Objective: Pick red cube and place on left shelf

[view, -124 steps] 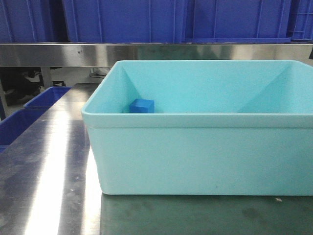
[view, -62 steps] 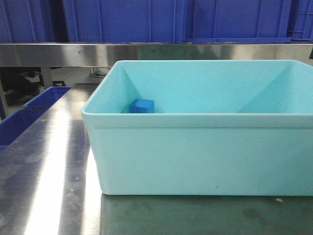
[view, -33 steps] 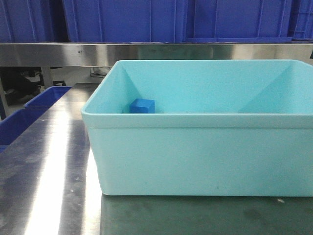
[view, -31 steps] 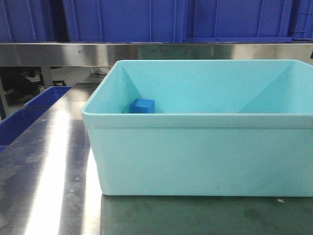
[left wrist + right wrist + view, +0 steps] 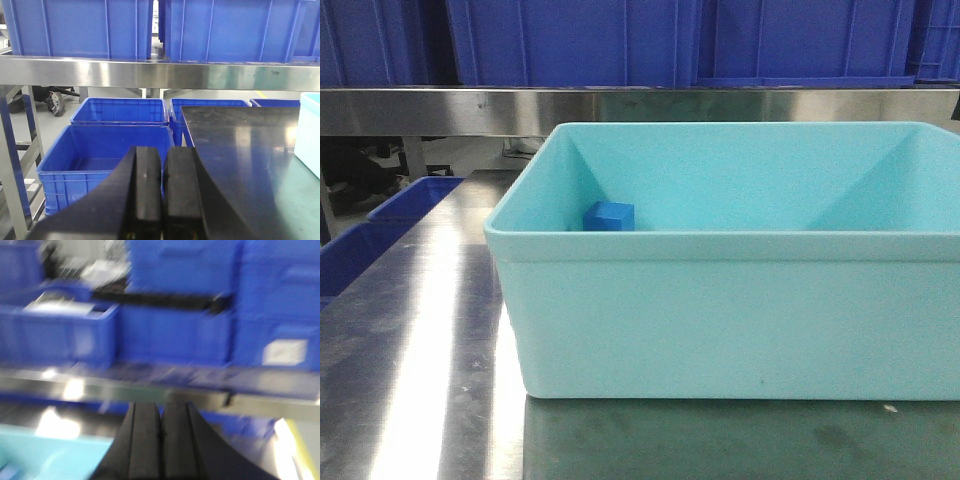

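Nothing legible in any view: no brand, no number, no sign. There's one candidate only, a pale rectangular label (image 5: 285, 352) on the front of a blue bin (image 5: 300, 300), up and to the right of the right jaws. It's smeared by blur, so not a single letter can be made out. Over on the other wrist view, the blue bins (image 5: 75, 30) above and beyond the left jaws show plain ribbed walls — no markings to read.
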